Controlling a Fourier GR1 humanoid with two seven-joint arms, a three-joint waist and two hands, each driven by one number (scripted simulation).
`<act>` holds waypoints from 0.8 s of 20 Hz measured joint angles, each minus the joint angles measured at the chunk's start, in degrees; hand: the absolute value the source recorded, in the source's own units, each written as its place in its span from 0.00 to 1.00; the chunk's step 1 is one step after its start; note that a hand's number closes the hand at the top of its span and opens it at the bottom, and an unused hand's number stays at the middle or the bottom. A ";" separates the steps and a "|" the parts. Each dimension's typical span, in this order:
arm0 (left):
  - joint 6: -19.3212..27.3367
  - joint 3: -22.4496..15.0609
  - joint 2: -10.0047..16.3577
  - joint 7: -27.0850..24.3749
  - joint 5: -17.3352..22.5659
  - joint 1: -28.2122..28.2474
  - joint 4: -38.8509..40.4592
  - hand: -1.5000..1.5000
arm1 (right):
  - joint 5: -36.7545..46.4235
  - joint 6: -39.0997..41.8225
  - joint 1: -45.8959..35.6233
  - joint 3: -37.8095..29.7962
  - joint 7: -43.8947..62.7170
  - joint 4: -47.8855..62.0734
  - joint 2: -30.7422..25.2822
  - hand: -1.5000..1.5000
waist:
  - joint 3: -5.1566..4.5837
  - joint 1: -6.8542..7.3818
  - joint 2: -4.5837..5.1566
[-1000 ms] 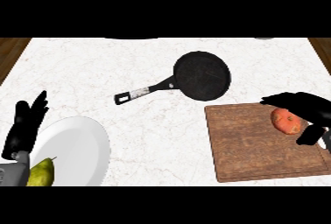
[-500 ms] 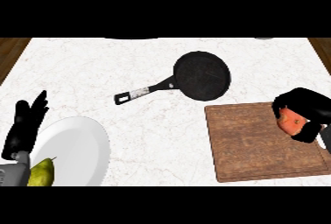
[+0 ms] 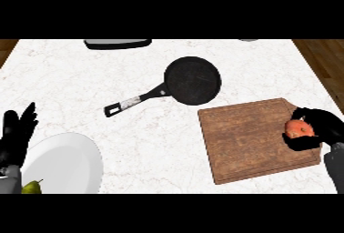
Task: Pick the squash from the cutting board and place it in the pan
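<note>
At the frame's right edge, the right robot hand [image 3: 322, 132] curls round the small orange squash [image 3: 299, 129] over the brown wooden cutting board [image 3: 252, 136]. The grasp looks made. Next: lift and carry it up-left to the round black pan [image 3: 193, 79].

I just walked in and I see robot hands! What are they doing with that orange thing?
The robot's right hand is curled round the orange squash, over the right end of the wooden cutting board. The squash has to go in the black pan, which sits further up the counter with nothing in it yet. The left hand rests open at the left edge, beside a white plate with a pear on it.
</note>
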 measured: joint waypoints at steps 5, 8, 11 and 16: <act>0.00 0.53 0.27 -0.29 0.17 1.17 -0.29 0.50 | 0.91 -7.04 3.30 -2.71 14.98 -9.16 7.50 1.00 | -0.02 -0.70 -0.44; -0.23 0.57 0.27 -0.66 0.27 1.72 -0.34 0.50 | 3.67 -12.38 3.53 -1.54 21.47 -17.73 11.60 1.00 | 0.27 -0.33 -0.31; -0.62 0.29 0.37 -0.85 0.18 1.52 -0.46 0.50 | 7.53 -14.91 4.18 1.87 27.80 -27.31 16.30 1.00 | 0.46 0.33 0.04; -1.59 -0.53 0.21 -0.37 0.25 0.69 -1.64 0.50 | 14.98 -13.52 7.38 11.59 41.79 -42.75 22.06 1.00 | 0.77 2.59 1.02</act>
